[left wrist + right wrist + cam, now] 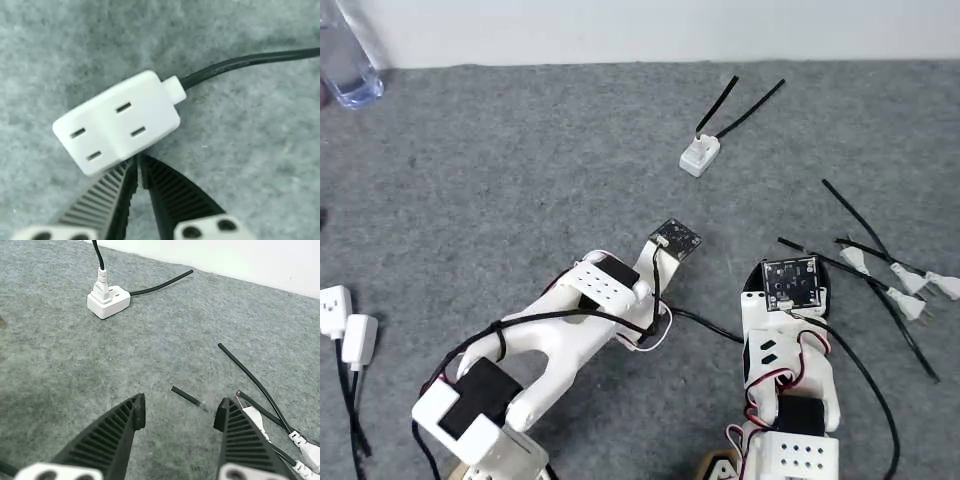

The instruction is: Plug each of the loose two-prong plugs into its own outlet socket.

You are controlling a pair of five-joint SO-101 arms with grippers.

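Grey felt table (520, 150), high view: loose white two-prong plugs on black cords (910, 280) lie beside the right arm (785, 370). Left wrist view: left gripper (138, 162), jaws closed, tips just beside a white two-socket outlet block (117, 125). Right wrist view: right gripper (182, 407) part open, empty, near those plugs.

The table (500, 150) was a mottled grey with a felt-like fleck. The outlet socket (117, 122) was plain white on a black cord (240, 62), and the loose plugs (908, 278) were likewise white. The left claw (138, 162) and right claw (182, 407) had black ribbed fingers on white mounts.
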